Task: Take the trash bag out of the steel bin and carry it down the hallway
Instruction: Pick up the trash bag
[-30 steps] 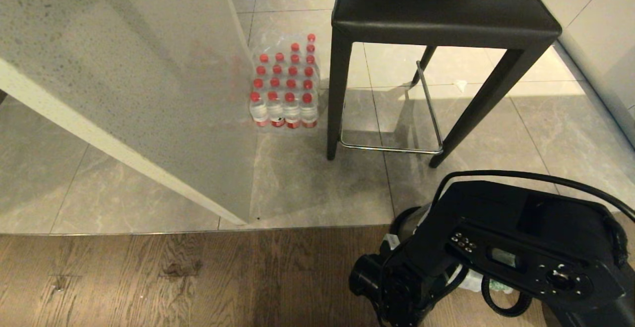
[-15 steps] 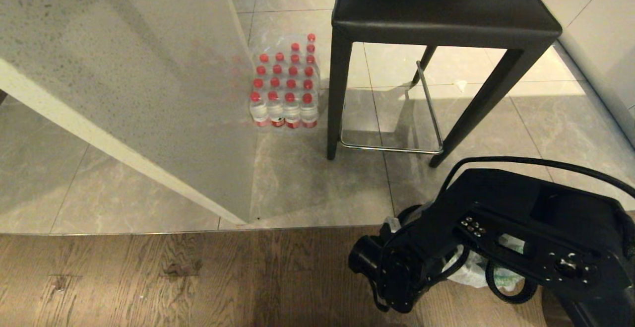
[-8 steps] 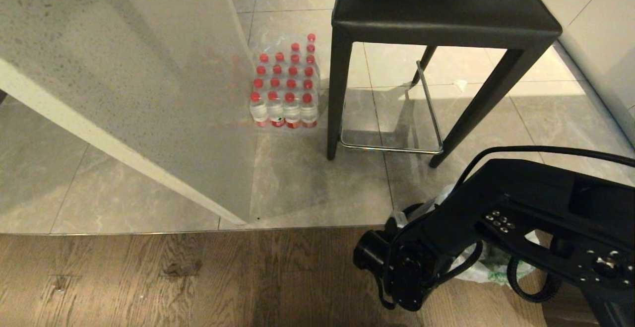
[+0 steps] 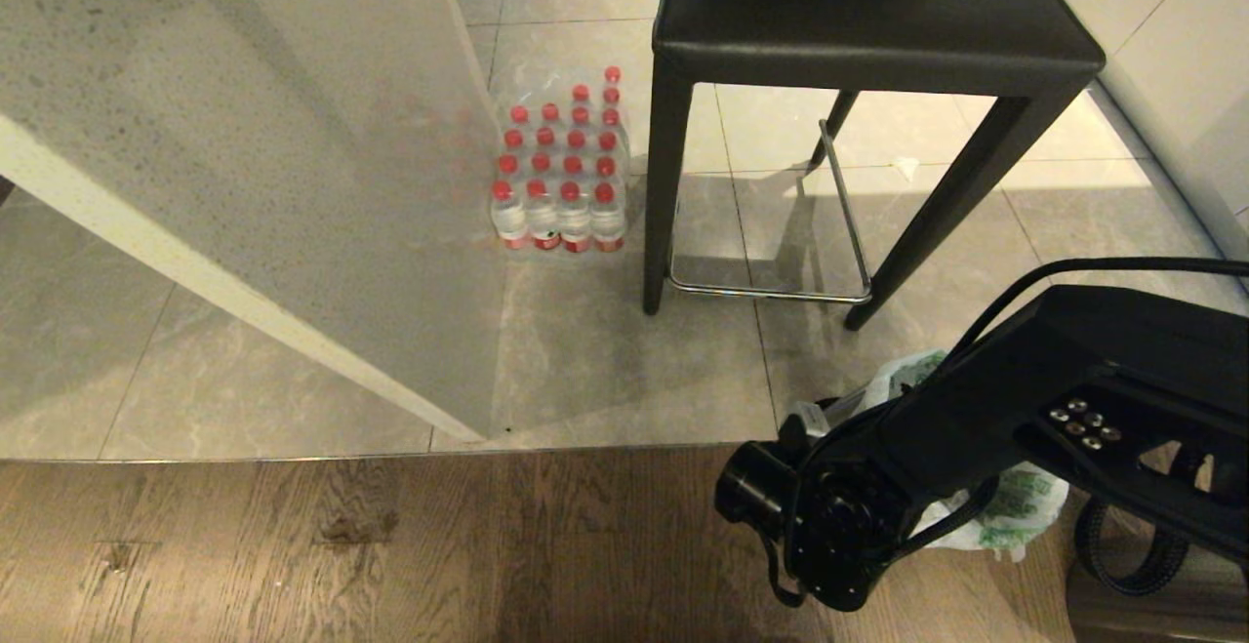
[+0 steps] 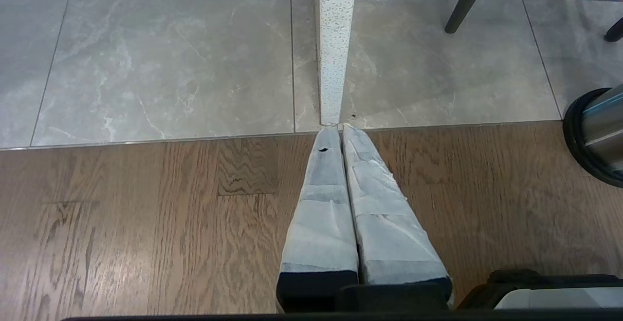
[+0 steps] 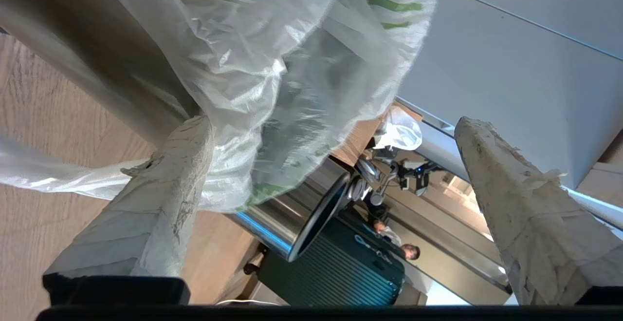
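Right pincer (image 6: 336, 165) spread wide, holding nothing, has risen lower right, with the trash bag still on the steel bin (image 6: 297, 218).

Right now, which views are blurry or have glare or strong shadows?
Head view: black bar stool casts a hard shadow on sunlit grey tiles. Right wrist view: translucent white trash bag is soft and blurred up close; shiny steel bin shows reflections. Left wrist view: sharp, evenly lit.

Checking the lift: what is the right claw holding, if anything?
The right claw is spread open; it holds nothing, and the trash bag still hangs on the steel bin. Left claw holds nothing.
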### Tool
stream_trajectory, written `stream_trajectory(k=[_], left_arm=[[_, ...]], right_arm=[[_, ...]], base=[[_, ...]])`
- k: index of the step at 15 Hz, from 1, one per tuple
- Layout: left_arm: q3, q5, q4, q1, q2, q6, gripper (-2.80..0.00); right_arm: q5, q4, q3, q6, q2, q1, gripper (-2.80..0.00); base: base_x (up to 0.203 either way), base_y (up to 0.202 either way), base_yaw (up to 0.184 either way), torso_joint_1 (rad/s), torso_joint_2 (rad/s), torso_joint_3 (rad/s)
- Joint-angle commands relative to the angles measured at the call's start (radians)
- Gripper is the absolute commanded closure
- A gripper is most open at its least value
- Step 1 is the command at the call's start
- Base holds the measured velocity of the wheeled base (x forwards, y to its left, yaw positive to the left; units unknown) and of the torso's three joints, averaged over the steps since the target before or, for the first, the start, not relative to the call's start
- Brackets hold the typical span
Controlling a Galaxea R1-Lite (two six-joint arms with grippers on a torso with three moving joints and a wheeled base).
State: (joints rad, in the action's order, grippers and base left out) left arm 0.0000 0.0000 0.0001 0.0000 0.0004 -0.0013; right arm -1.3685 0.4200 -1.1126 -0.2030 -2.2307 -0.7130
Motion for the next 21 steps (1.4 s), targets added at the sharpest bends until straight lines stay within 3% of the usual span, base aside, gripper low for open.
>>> stream_trajectory(k=[1,5,15,19,21], left_arm=[[0.0,0.0,0.0,0.0,0.0,0.0,0.0],[0.0,0.0,0.0,0.0,0.0,0.0,0.0],[0.0,0.0,0.0,0.0,0.0,0.0,0.0],[0.0,0.0,0.0,0.0,0.0,0.0,0.0],[0.0,0.0,0.0,0.0,0.0,0.0,0.0]], right_arm=[[-0.006,0.015,0.002,-0.002,0.053,0.0,-2.8],[-0.006,0.03,0.028,-0.004,0.098,0.013,-2.8],[0.003,0.03,0.11,-0.028,0.166,0.15,-2.8],[0.037,0.046,0.099,-0.036,0.199,0.118,-2.8],[0.11,0.042,0.085,-0.038,0.19,0.09,-2.8]], base=[[0.0,0.0,0.0,0.0,0.0,0.0],[0.0,0.0,0.0,0.0,0.0,0.0],[0.0,0.0,0.0,0.0,0.0,0.0],[0.0,0.0,0.0,0.0,0.0,0.0],[0.0,0.0,0.0,0.0,0.0,0.0]])
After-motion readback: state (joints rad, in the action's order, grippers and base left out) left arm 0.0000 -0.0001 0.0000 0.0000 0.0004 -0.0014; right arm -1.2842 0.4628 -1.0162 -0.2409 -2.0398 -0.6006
